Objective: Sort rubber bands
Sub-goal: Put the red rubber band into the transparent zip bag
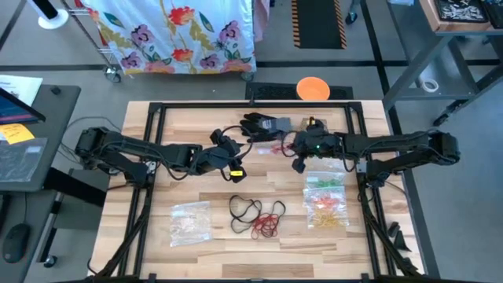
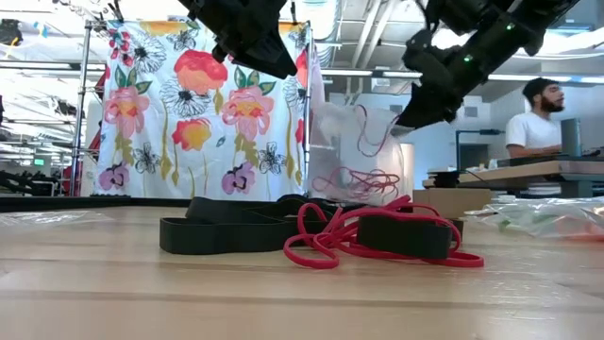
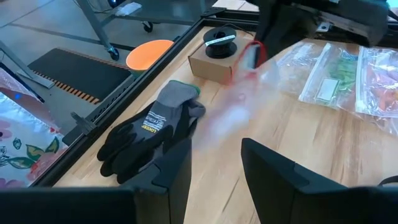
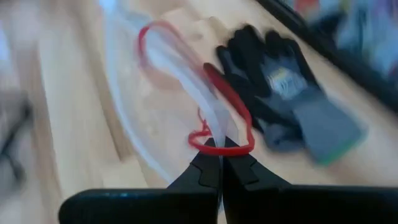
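right gripper [image 4: 222, 151] — pinched on a clear bag [image 2: 357, 151] of red rubber bands [image 2: 357, 179], lifted off the table [image 1: 196, 189] near the black glove [image 1: 263, 124], bag hanging long axis vertical | left gripper [image 3: 214, 155] — fingers parted, empty, facing the glove | loose red and black bands [image 1: 255, 216] lie flat mid-table

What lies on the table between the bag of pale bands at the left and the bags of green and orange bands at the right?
In the high view, loose black and red rubber bands lie there in a tangle.
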Tool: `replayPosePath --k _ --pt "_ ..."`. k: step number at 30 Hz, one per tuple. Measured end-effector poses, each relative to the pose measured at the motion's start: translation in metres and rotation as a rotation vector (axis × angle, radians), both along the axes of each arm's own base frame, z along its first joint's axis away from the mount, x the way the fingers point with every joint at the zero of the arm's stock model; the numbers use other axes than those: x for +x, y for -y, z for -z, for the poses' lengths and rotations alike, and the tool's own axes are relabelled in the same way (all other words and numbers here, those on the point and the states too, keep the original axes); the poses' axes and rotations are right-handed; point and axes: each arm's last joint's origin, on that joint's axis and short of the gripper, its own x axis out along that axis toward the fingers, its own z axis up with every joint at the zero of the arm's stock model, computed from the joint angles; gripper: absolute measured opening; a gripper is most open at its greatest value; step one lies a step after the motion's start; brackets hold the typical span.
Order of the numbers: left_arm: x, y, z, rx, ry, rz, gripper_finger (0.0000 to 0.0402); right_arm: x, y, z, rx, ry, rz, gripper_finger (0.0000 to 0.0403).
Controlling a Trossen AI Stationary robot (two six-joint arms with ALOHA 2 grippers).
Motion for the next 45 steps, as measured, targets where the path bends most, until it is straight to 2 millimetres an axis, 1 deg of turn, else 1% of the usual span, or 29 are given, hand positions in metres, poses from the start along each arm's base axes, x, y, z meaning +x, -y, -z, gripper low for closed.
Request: replayPosePath --k 1,4,7,9,10,11,13,14,16,17,19,20,23,24,26,27,29,30,33,34,36,37,41,43,45 --pt "0.0 0.0 0.0 0.0 0.0 -0.001 0.0136 0.0 0.0 0.0 -0.039 -0.025 -0.037 0.0" --pt "0.0 0.0 0.0 0.0 0.0 -0.001 0.0136 0.001 -0.001 -0.001 0.046 0.04 0.028 0.0" --pt "0.0 0.0 0.0 0.0 0.001 -0.001 0.0136 0.002 -0.003 -0.001 0.011 0.021 -0.015 0.0" --pt "0.0 0.0 0.0 0.0 0.005 -0.002 0.0136 0.002 -0.004 -0.001 0.137 0.084 0.073 0.0" --pt "0.0 0.0 -0.001 -0.001 0.01 -0.002 0.0136 0.002 -0.005 -0.002 0.169 0.103 0.098 0.0" --pt "0.001 0.0 -0.001 -0.001 0.014 -0.002 0.0136 0.002 -0.005 -0.002 0.131 0.089 0.09 0.0" --pt "0.001 0.0 -0.002 -0.002 0.02 -0.002 0.0136 0.001 -0.003 -0.001 -0.008 0.018 0.017 0.0" --pt "0.001 0.0 -0.002 -0.002 0.022 -0.002 0.0136 0.001 -0.003 -0.001 0.013 0.027 0.028 0.0" --pt "0.001 0.0 -0.002 -0.002 0.025 -0.002 0.0136 0.002 -0.005 -0.001 0.143 0.088 0.1 0.0" --pt "0.001 0.0 -0.002 -0.002 0.025 -0.002 0.0136 0.002 -0.006 -0.001 0.138 0.08 0.097 0.0" --pt "0.001 0.0 -0.002 -0.002 0.026 -0.002 0.0136 0.001 -0.006 0.0 -0.003 0.001 -0.012 0.0" --pt "0.001 0.0 -0.002 -0.002 0.029 -0.002 0.0136 0.001 -0.006 0.0 -0.021 -0.015 -0.032 0.0" --pt "0.001 0.0 -0.002 -0.002 0.029 -0.002 0.0136 0.002 -0.009 0.0 0.18 0.085 0.085 0.0" --pt "0.001 0.0 -0.002 -0.002 0.029 -0.001 0.0136 0.002 -0.01 0.0 0.159 0.076 0.07 0.0" --pt "0.001 0.0 -0.002 -0.001 0.028 -0.001 0.0136 0.002 -0.01 0.0 -0.004 0.004 -0.039 0.0" --pt "0.001 0.0 -0.002 -0.001 0.029 -0.001 0.0136 0.002 -0.009 0.0 0.005 0.007 -0.037 0.0" --pt "0.002 0.0 -0.003 0.0 0.032 0.0 0.0136 0.003 -0.011 -0.001 0.155 0.082 0.055 0.0" --pt "0.002 0.0 -0.003 0.0 0.032 0.0 0.0136 0.003 -0.012 -0.001 0.164 0.083 0.06 0.0" --pt "0.002 0.0 -0.003 -0.001 0.032 0.0 0.0136 0.003 -0.011 0.0 -0.037 -0.016 -0.101 0.0" --pt "0.002 0.0 -0.003 -0.001 0.033 0.0 0.0136 0.003 -0.011 0.0 -0.019 -0.006 -0.093 0.0" --pt "0.002 0.0 -0.003 -0.001 0.033 0.0 0.0136 0.003 -0.014 0.0 0.161 0.071 0.011 0.0" --pt "0.002 0.0 -0.003 -0.002 0.033 -0.001 0.0136 0.003 -0.016 0.002 0.196 0.057 0.018 0.0" --pt "0.002 -0.003 -0.004 -0.017 0.063 -0.032 0.0136 -0.001 -0.021 0.01 0.073 -0.097 -0.132 0.0006" --pt "0.002 -0.008 -0.004 -0.036 0.087 -0.068 0.0136 0.0 -0.019 0.009 0.068 -0.084 -0.123 0.0009" --pt "0.002 -0.014 -0.003 -0.045 0.081 -0.095 0.0136 0.0 -0.019 0.009 0.141 -0.047 -0.053 0.001"
